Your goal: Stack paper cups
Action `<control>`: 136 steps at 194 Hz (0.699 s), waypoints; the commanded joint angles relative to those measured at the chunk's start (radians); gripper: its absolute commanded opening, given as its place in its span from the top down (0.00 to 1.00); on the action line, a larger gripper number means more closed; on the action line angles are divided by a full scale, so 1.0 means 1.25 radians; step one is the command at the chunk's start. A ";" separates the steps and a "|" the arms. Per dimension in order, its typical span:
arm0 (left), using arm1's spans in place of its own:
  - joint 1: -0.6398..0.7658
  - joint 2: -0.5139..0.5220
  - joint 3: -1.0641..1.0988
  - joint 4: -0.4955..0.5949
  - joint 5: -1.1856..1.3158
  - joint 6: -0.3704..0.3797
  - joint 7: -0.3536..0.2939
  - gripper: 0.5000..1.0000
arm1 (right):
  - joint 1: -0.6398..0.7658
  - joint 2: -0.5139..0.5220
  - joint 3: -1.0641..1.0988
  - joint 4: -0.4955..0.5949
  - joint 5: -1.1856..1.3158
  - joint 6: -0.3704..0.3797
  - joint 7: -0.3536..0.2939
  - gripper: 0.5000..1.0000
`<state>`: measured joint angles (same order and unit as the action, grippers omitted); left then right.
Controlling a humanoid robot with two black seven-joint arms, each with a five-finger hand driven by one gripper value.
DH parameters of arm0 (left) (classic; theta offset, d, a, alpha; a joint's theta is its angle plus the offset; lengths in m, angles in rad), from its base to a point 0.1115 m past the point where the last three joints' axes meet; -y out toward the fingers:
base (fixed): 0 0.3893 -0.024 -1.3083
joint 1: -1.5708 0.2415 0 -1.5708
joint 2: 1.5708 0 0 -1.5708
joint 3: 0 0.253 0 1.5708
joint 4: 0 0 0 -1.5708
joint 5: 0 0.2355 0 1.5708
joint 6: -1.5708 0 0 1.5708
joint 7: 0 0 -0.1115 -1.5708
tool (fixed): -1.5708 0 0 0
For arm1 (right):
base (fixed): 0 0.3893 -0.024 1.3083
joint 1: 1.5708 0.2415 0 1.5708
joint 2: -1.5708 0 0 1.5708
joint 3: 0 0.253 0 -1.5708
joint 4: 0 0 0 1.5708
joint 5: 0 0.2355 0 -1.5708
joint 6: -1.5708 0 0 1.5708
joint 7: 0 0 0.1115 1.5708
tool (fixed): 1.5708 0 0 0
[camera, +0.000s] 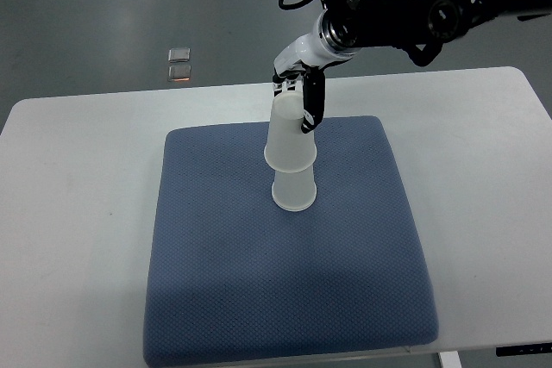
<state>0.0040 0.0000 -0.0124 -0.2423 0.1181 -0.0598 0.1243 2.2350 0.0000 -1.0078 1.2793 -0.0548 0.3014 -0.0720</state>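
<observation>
Upturned paper cup (289,131) in right hand (304,101), fingers closed on it, over second cup (294,190); no legible print

The right arm comes in from the upper right edge — black, bulky, a cable looped at its wrist — and angles down-left. Its right hand (297,96) points downward, dark fingers (312,108) curled around a white cup (288,131) near its top.

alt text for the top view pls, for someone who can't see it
The robot's right hand, reaching in from the upper right, grips an upside-down white paper cup placed over a second upside-down cup. The cups sit on a blue mat covering a white table. The left arm is out of view.
</observation>
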 commanded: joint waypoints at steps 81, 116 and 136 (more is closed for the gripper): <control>0.000 0.000 0.000 0.000 0.000 0.000 0.000 0.00 | -0.038 0.000 -0.001 -0.006 0.000 -0.024 0.000 0.40; 0.000 0.000 0.000 0.000 0.000 0.000 0.001 0.00 | -0.050 0.000 -0.001 -0.015 0.000 -0.028 0.000 0.32; 0.000 0.000 0.000 0.000 0.000 0.000 0.000 0.00 | -0.056 0.000 0.000 -0.022 0.001 -0.026 0.000 0.30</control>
<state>0.0046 0.0000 -0.0123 -0.2423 0.1181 -0.0598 0.1250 2.1708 0.0000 -1.0094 1.2601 -0.0553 0.2677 -0.0721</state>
